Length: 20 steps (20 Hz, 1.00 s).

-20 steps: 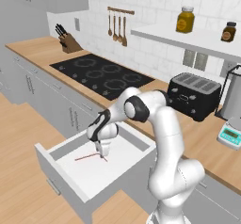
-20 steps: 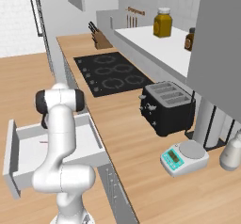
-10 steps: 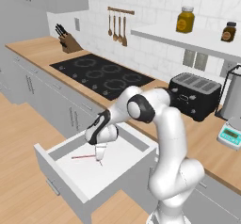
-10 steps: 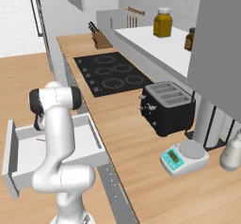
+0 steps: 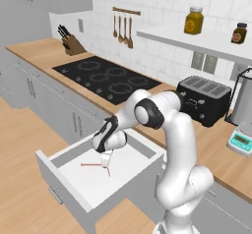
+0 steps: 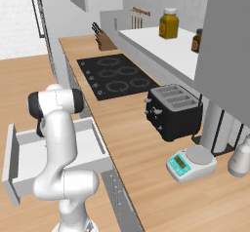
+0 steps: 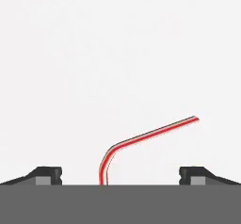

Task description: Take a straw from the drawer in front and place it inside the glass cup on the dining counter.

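Where it bends, thin red straw (image 7: 141, 138) lies on smooth white drawer (image 5: 93, 181).

The drawer (image 5: 74, 179) stands pulled wide open below the wall counter, grey front facing out, a slim bar handle low on that front, white floor bare and bright. On that floor lies the straw (image 5: 93, 164), a thin red stick, flat, near the middle. From the hand view the straw (image 7: 141, 138) shows its bend plainly: the short leg runs off toward 2 o'clock, the long leg drops straight to 6 o'clock at the frame's bottom. From the right base view the drawer (image 6: 19, 158) juts out toward 9 o'clock.
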{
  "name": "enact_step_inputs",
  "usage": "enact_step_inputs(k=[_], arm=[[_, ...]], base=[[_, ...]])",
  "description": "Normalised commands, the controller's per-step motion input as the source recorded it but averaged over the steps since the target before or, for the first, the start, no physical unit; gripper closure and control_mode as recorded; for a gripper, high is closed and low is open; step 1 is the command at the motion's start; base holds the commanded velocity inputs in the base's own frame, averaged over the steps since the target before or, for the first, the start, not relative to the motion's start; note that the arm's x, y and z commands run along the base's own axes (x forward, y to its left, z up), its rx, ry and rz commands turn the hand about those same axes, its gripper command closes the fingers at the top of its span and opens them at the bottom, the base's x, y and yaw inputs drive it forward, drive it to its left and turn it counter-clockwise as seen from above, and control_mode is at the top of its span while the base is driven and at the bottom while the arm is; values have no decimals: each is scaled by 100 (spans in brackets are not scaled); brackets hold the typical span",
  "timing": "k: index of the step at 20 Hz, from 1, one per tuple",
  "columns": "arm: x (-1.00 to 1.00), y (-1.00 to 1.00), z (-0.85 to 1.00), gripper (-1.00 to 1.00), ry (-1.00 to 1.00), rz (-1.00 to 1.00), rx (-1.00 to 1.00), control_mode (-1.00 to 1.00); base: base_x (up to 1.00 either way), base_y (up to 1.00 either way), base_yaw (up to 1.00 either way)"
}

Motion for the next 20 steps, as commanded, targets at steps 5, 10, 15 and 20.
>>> enact_step_inputs(k=[5,10,15,20], arm=[[8,18,0,-100,10,-25,-11,-100],[1,31,0,-100,5,-24,-9,-100],[-31,69,3,-100,0,-27,-5,-100],[-33,67,4,-100,0,-35,-9,-100]], base=[[0,0,0],[0,0,0],[0,0,0],[0,0,0]])
